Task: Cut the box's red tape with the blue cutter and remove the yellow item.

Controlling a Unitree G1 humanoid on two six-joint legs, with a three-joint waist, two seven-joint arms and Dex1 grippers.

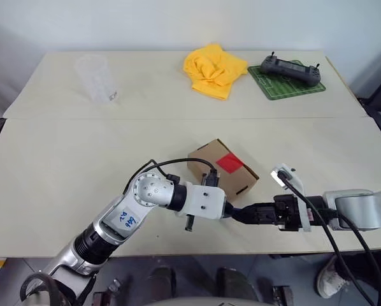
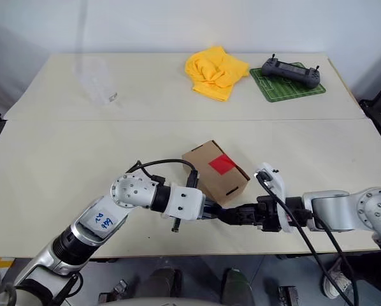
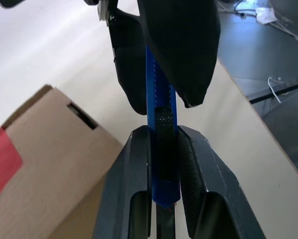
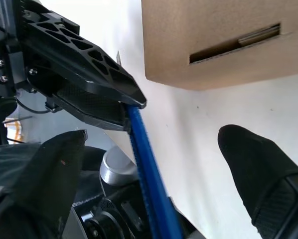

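A slim blue cutter (image 3: 160,149), pen-shaped with a ribbed black slider, is held level above the table's near edge, its long axis running from one gripper to the other; the left gripper (image 3: 161,144) is clamped on it, while the right gripper (image 4: 154,149) straddles its other end with fingers spread. Just beyond sits the closed brown box (image 1: 223,167), red tape (image 1: 229,162) on top; far back lie a yellow cloth (image 1: 213,69) and a black controller (image 1: 291,69).

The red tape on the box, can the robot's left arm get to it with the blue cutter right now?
Probably yes. The left gripper holds the blue cutter right beside the box, and the red tape faces up uncovered. The right gripper straddles the cutter, though.
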